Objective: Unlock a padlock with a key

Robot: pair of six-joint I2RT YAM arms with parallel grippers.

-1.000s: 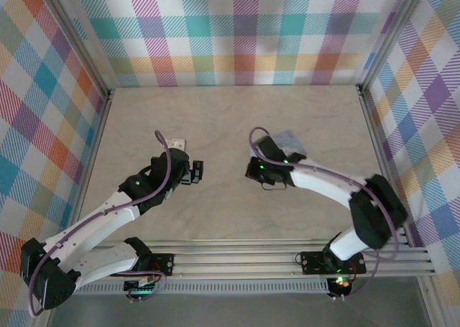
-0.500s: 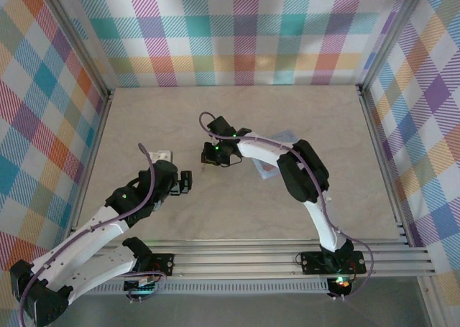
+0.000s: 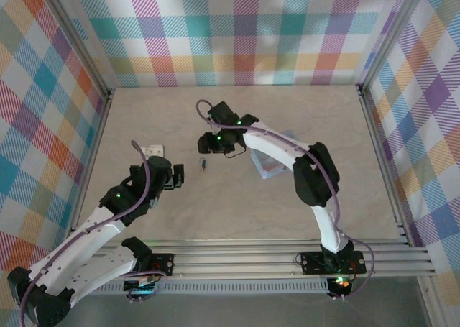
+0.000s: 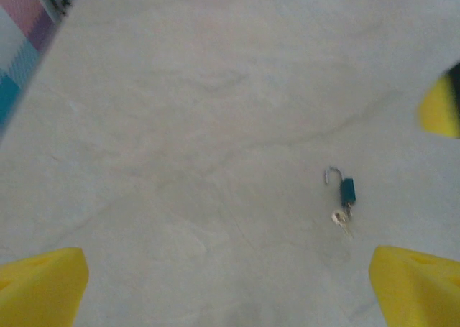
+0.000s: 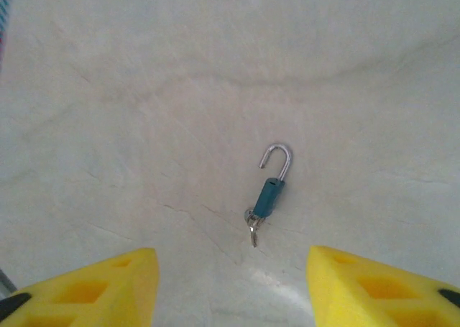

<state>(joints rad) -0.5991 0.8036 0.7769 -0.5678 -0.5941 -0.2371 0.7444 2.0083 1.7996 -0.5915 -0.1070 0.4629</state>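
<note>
Top external view, items as they stand.

Tabletop (image 3: pixel 323 118): pale marble-patterned surface inside checked walls.

Padlock (image 3: pixel 203 164): small, teal body, silver shackle. It lies flat on bare tabletop, a little left of centre and about midway between the far and near edges. It sits between the two grippers and touches neither. Its long axis runs roughly from far edge to near edge. It is too small from above to tell which end is which.

Padlock in the right wrist view (image 5: pixel 269 196): long axis tilted from lower left to upper right. The shackle (image 5: pixel 277 158) is at the upper end, hooked, with one leg clear of the body. The key (image 5: pixel 251 226) is at the lower end, pointing toward the fingers.

Padlock in the left wrist view (image 4: pixel 347 190): nearly upright in the picture, shackle up, key (image 4: pixel 339 218) below.

Right gripper (image 3: pixel 214 149): just on the far side of the padlock. Its yellow fingers are spread with nothing between them (image 5: pixel 230 284).

Left gripper (image 3: pixel 177 174): near the padlock, toward the left edge. It is spread wide and holds nothing (image 4: pixel 230 284).

Pale blue-grey flat piece (image 3: pixel 267 167): right of centre, partly under the right arm.

Small white block (image 3: pixel 154 151): near the left edge, just beyond the left gripper.
</note>
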